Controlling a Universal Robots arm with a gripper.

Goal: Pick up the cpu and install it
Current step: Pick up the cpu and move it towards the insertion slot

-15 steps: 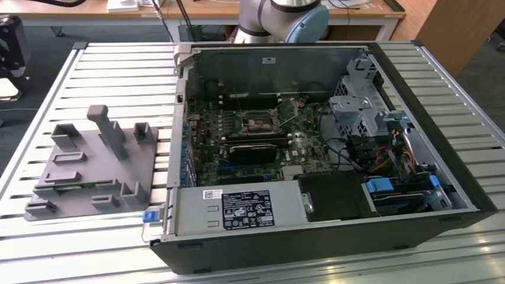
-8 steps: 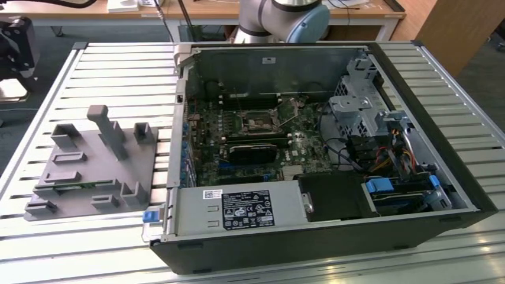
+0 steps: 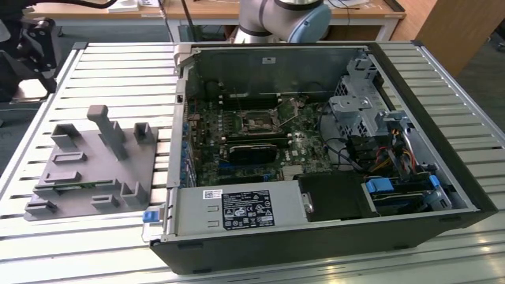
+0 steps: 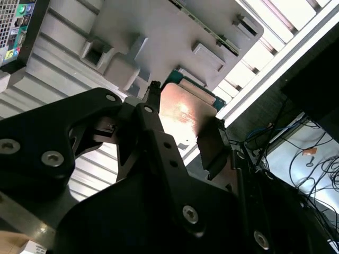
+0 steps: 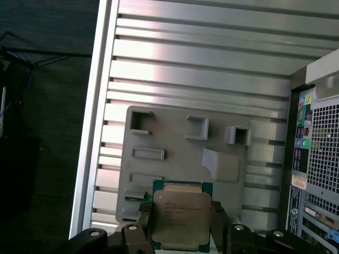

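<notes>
In both wrist views my gripper point(image 5: 181, 226) is shut on the cpu point(image 5: 180, 214), a flat square chip with a silvery-grey top and a thin green rim. One black finger point(image 5: 144, 225) presses on each of two opposite edges. In the second wrist view the cpu point(image 4: 185, 114) shows its shiny face between the fingers of the gripper point(image 4: 183, 127). The chip hangs above the grey holder plate point(image 5: 175, 159). In the exterior view the black square socket point(image 3: 259, 121) sits on the motherboard inside the open computer case point(image 3: 442, 177).
The grey holder plate point(image 3: 87, 171) lies on the slatted aluminium table point(image 3: 118, 71) at the exterior view's left, with raised posts and a green memory stick point(image 3: 75, 186) in a slot. Drive cages and cables point(image 3: 379, 148) crowd the case beside the motherboard.
</notes>
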